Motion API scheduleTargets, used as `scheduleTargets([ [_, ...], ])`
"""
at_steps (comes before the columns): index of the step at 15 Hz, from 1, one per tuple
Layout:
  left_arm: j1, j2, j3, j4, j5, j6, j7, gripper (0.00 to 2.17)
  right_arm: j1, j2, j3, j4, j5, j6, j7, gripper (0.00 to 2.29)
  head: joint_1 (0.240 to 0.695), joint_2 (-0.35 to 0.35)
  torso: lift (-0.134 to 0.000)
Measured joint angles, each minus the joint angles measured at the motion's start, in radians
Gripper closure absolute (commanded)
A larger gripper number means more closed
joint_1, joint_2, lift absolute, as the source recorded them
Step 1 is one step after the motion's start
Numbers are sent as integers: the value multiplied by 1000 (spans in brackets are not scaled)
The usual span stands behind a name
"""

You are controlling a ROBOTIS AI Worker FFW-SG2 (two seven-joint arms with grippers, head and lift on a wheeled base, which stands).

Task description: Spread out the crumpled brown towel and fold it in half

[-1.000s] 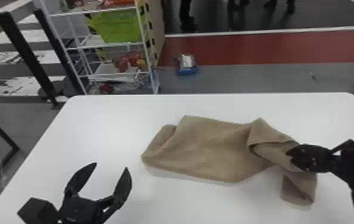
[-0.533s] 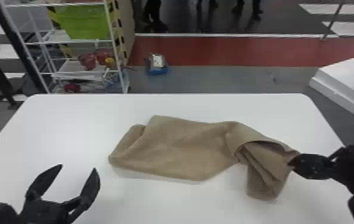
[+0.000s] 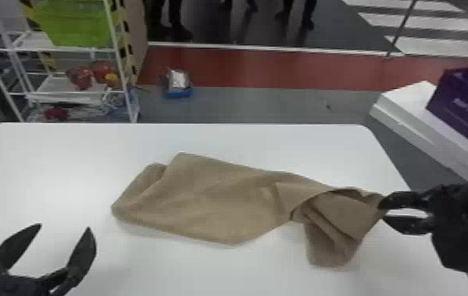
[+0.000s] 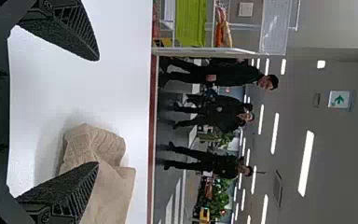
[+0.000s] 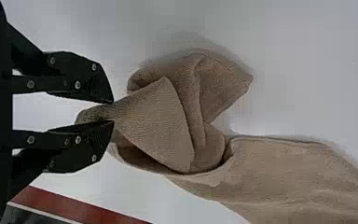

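From the head view, see left gripper [image 3: 65,227] spread wide and right gripper [image 3: 384,211] opening to release the brown towel [image 3: 221,198]; from the right wrist view, spot a cloth tip [image 5: 88,114] poking back between the fingertips.

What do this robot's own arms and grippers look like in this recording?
Mostly black, as far as can be seen. The left gripper has tapering fingers with a grainy surface and rows of fine ribs. The right gripper has black fingers and slim parallel bars, dotted with round, silvery screw heads.
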Motion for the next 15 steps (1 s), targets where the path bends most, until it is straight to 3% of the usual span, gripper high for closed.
scheduleTargets([
  [4, 2, 0, 3, -1, 0, 0, 1, 90, 29, 7, -84, -31, -236, 170, 0, 26, 695, -133, -123],
  [6, 1, 0, -2, -1, 0, 0, 1, 90, 36, 20, -109, -35, -354, 340, 0, 22, 695, -140, -123],
  [8, 0, 0, -9, 0, 0, 0, 1, 90, 37, 28, -93, -29, -385, 582, -17, 26, 695, -169, -123],
  [13, 4, 0, -11, 0, 0, 0, 1, 90, 32, 36, 21, 9, -403, 1176, -186, 151, 695, -220, -123],
  [15, 5, 0, -11, 0, 0, 0, 0, 90, 28, 41, 61, 0, -414, 1330, -216, 191, 695, -219, -123],
])
